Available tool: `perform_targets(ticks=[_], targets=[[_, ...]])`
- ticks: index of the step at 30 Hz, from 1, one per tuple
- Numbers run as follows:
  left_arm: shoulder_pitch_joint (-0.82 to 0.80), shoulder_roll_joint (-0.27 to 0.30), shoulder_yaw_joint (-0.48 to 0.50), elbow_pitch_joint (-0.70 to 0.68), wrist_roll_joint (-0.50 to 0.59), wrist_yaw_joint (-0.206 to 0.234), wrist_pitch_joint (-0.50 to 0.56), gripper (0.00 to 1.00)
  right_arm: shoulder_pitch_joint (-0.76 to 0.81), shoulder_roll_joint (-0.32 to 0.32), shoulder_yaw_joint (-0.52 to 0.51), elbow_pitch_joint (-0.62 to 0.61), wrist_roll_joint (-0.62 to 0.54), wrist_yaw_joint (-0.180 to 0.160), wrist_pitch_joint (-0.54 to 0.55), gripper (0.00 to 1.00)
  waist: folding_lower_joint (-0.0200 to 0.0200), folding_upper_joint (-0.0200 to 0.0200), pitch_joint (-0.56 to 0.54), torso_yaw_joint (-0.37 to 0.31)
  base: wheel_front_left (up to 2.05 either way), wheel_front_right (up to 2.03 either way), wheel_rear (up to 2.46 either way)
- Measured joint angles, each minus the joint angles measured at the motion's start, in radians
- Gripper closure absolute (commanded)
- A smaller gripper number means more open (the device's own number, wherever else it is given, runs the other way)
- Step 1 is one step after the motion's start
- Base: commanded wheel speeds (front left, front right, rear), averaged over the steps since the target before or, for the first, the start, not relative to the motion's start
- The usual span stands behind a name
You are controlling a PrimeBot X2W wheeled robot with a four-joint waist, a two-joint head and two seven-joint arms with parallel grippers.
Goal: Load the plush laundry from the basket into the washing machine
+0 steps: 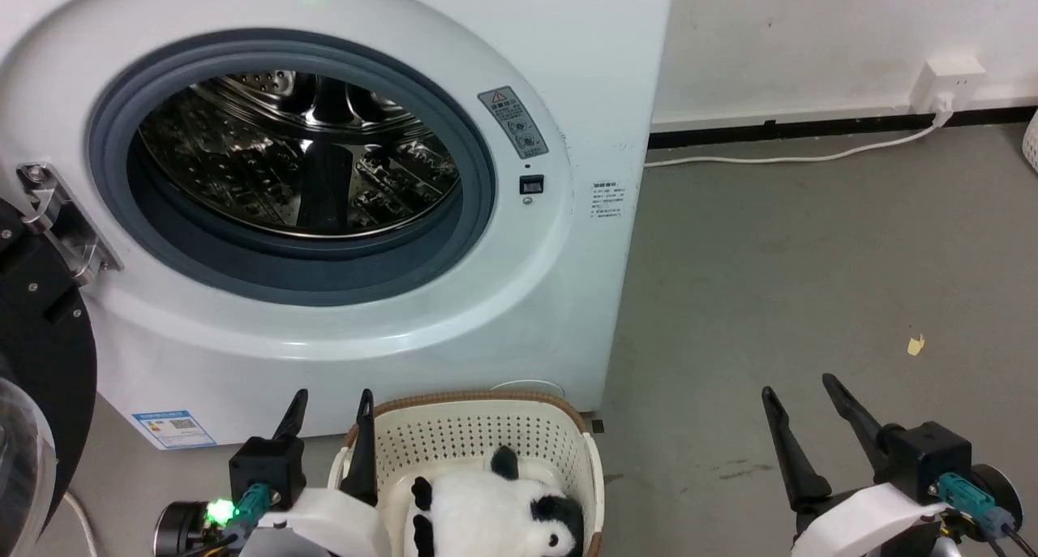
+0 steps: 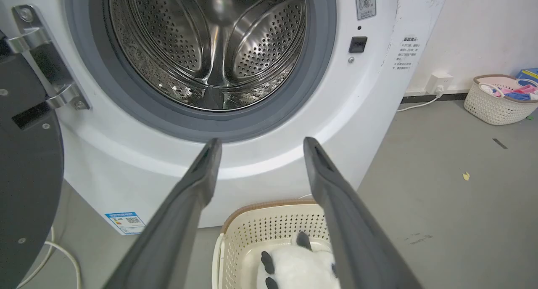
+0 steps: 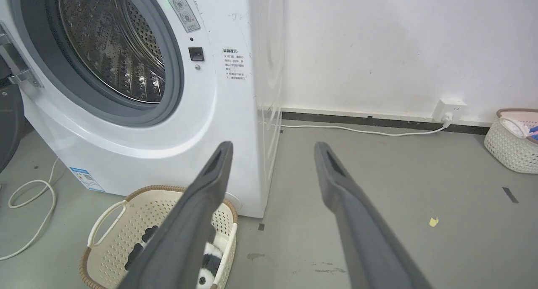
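The left pincer (image 1: pixel 334 395) and right pincer (image 1: pixel 797 384) gape empty, panda (image 1: pixel 486 508) lying in the basket (image 1: pixel 470 435).

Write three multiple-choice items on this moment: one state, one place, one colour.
1. The washer's door is: A shut, B open, C missing.
2. The panda lies: A in the washer, B atop the washer, C in the basket.
3. The basket's rim is: A brown, B blue, C red.

Answers:
1. B: the door hangs swung aside at the left, off the round opening.
2. C: its white body lies within the perforated walls.
3. A: a brown woven-look band tops the cream walls.
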Motion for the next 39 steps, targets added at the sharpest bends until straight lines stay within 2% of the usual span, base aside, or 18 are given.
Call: perform_targets(ticks=[14, 24, 30, 39], targets=[[-0.110, 0.000, -0.056, 0.141, -0.074, 0.015, 0.012, 0.00, -0.002, 0.000, -0.017, 0.014, 0.035, 0.000, -0.028, 0.00, 0.0001, 0.0000, 0.076, -0.008, 0.00, 0.00, 0.00], [-0.211, 0.000, -0.116, 0.269, -0.167, 0.033, 0.077, 0.00, -0.008, 0.000, -0.040, 0.015, 0.058, 0.000, -0.050, 0.00, 0.0001, 0.0000, 0.157, -0.011, 0.00, 0.00, 0.00], [-0.273, -0.001, -0.167, 0.334, -0.236, 0.050, 0.136, 0.00, -0.026, 0.000, -0.052, 0.014, 0.068, 0.000, -0.060, 0.00, 0.0000, 0.0000, 0.210, -0.013, 0.00, 0.00, 0.00], [-0.381, -0.002, -0.284, 0.474, -0.281, 0.077, 0.196, 0.00, -0.046, 0.000, -0.070, -0.010, 0.095, 0.000, -0.084, 0.00, 0.0001, 0.0000, 0.319, -0.020, 0.00, 0.00, 0.00]])
